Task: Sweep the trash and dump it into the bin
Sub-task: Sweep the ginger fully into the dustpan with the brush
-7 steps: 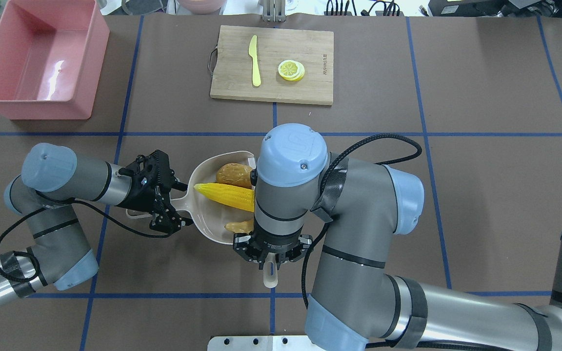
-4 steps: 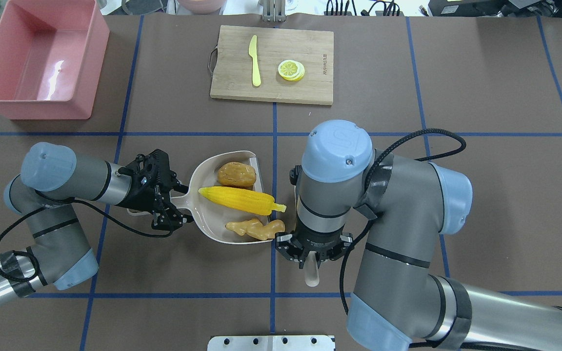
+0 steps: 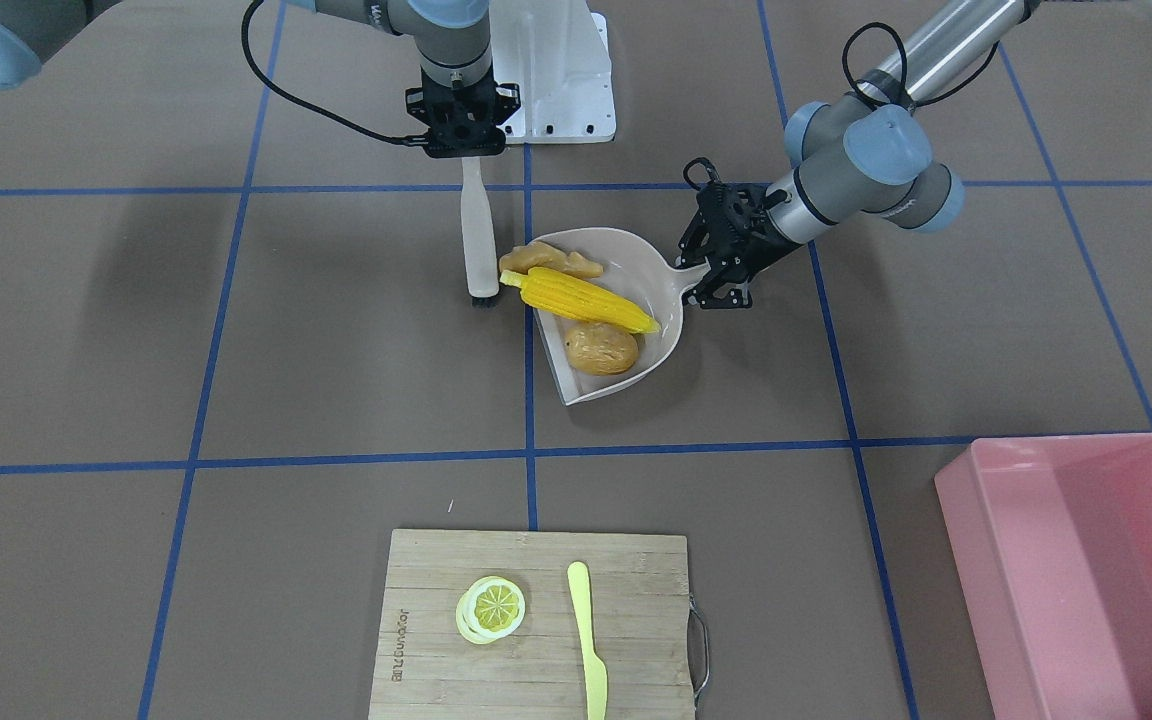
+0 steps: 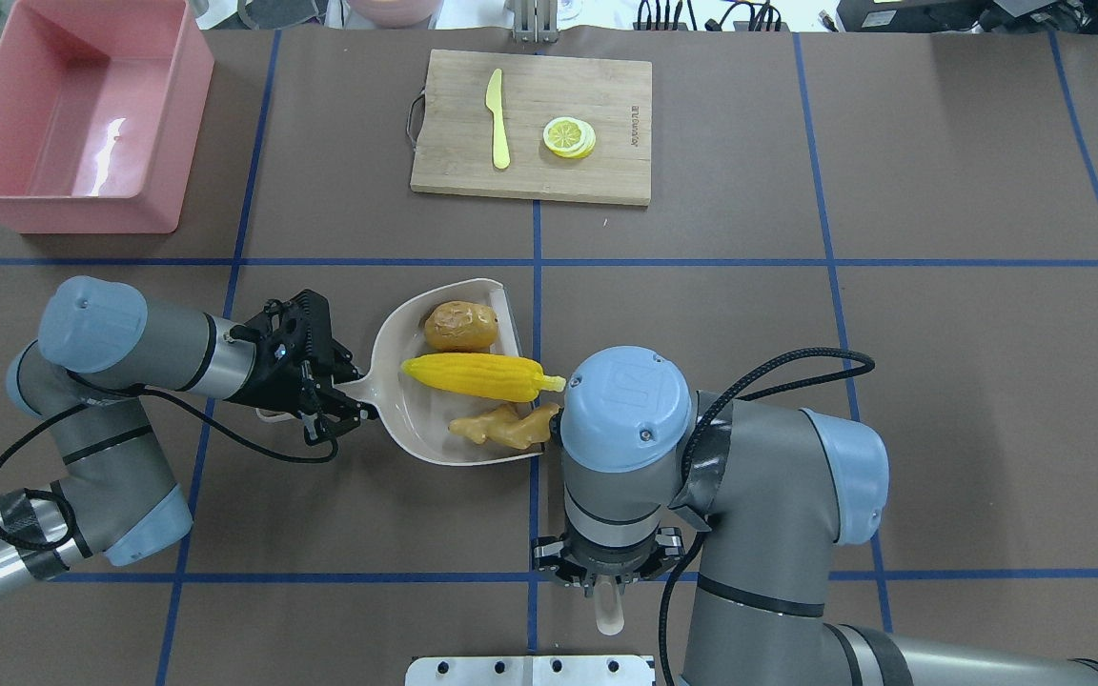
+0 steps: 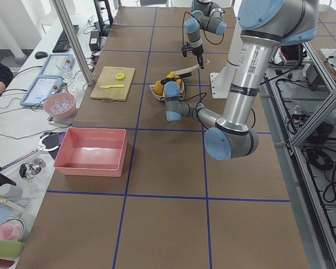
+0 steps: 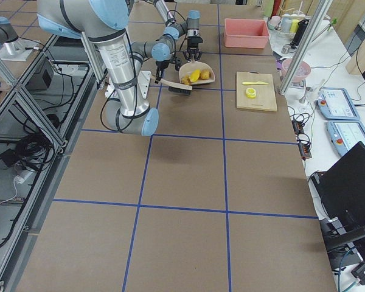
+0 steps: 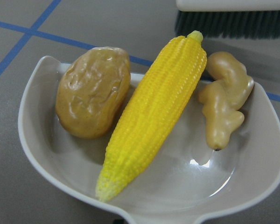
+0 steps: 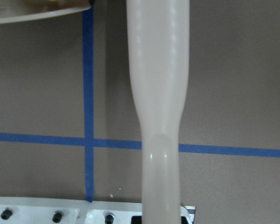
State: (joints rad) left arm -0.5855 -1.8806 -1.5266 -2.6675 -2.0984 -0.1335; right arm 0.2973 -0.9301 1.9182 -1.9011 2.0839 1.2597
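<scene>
A beige dustpan (image 4: 396, 329) holds the trash: a yellow corn cob (image 4: 477, 375), a tan ginger root (image 4: 501, 426) and a brown potato-like lump (image 4: 460, 326). The corn's tip and the ginger reach the pan's open lip. My left gripper (image 4: 344, 398) is shut on the dustpan's handle. My right gripper (image 4: 599, 576) is shut on the handle of a beige brush (image 3: 479, 235), which stands beside the pan's lip, bristles down. The left wrist view shows the corn (image 7: 154, 116), the ginger (image 7: 226, 107) and the lump (image 7: 91, 91) in the pan. The pink bin (image 4: 63, 214) stands at the far left, with nothing in it.
A wooden cutting board (image 4: 532, 126) at the far middle carries a yellow knife (image 4: 498, 119) and a lemon slice (image 4: 569, 136). A white mounting plate (image 4: 530, 670) lies at the near edge, right behind the brush handle.
My right arm has drawn the brush off the dustpan, first to the right, then back toward the robot's base. The three foods now show fully in the pan. The pan has shifted slightly away.
</scene>
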